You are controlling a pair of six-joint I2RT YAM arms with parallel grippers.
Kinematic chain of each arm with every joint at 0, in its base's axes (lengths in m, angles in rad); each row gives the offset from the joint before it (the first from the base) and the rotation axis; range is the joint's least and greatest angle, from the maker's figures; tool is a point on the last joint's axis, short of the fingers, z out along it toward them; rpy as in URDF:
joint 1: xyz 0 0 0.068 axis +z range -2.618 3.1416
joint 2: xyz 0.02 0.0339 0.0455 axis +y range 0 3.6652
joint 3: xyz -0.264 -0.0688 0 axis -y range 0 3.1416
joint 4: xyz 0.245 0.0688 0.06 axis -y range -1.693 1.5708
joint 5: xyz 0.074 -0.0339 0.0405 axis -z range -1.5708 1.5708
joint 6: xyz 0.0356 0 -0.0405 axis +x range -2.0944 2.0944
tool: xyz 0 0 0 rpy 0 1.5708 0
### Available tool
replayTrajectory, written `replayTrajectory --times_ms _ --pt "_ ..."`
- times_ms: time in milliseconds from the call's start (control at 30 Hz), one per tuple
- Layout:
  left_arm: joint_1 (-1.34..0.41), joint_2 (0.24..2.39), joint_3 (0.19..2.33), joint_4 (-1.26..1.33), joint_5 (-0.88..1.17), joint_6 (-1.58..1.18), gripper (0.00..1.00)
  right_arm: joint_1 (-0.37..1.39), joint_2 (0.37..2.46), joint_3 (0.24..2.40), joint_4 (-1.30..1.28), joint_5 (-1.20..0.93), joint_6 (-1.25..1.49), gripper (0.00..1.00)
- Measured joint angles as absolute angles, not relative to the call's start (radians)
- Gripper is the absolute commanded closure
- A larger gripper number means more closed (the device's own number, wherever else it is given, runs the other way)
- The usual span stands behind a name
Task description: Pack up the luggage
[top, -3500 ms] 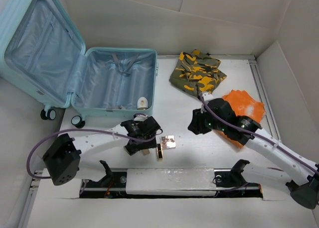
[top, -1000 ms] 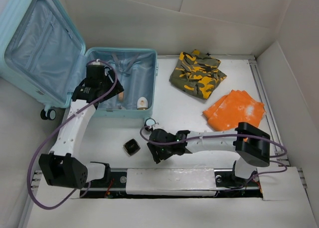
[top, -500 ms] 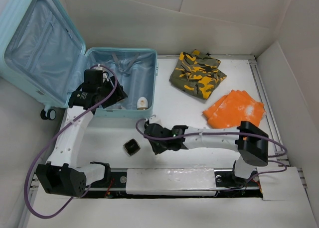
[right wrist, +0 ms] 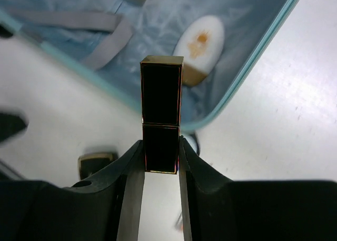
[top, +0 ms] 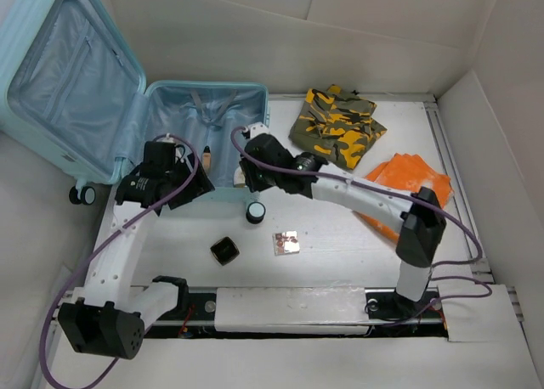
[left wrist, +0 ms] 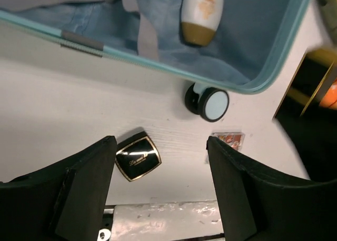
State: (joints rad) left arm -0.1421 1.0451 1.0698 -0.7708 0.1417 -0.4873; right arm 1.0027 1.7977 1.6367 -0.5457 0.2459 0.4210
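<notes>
Right wrist — jaws grip lipstick (right wrist: 161,114).

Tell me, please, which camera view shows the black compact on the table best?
The left wrist view: the black compact is seen whole and close below the open left hand, with its gold rim and lettering visible. Top external shows it small and plain; right wrist shows only part, behind a finger.

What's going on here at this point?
Two arms are packing an open aqua suitcase. The right pincer is shut on a black-and-gold lipstick tube, holding it over the suitcase's near corner, where a white bottle lies. The left pincer is open and empty above the table beside the suitcase. A black compact, a small packet, a camouflage garment and an orange cloth lie on the table, not yet packed.
</notes>
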Motion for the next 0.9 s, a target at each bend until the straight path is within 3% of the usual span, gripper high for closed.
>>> replayTrajectory --times_ms 133,267,300,333,433,533,767,900 --pt "-0.155 1.020 0.973 -0.783 0.142 -0.500 0.34 0.919 1.954 1.766 -0.533 0.203 0.381 0.81" --pt "-0.182 0.996 0.874 -0.797 0.147 -0.540 0.38 0.870 2.095 1.887 -0.529 0.151 0.358 0.65" --pt "-0.183 0.988 0.850 -0.798 0.149 -0.549 0.38 0.863 2.119 1.909 -0.528 0.138 0.356 0.54" --pt "-0.183 0.979 0.828 -0.799 0.153 -0.558 0.38 0.859 2.139 1.930 -0.528 0.123 0.353 0.49" --pt "-0.187 0.952 0.765 -0.801 0.160 -0.574 0.31 0.855 2.157 1.950 -0.523 0.096 0.350 0.37" --pt "-0.226 0.945 0.742 -0.808 0.158 -0.589 0.25 0.855 2.149 1.950 -0.517 0.072 0.350 0.31" --pt "-0.258 1.002 0.742 -0.798 0.161 -0.576 0.19 0.841 2.069 1.948 -0.516 0.044 0.344 0.28" --pt "-0.443 1.078 0.747 -0.794 0.086 -0.606 0.19 0.825 1.924 1.900 -0.513 0.039 0.327 0.26"
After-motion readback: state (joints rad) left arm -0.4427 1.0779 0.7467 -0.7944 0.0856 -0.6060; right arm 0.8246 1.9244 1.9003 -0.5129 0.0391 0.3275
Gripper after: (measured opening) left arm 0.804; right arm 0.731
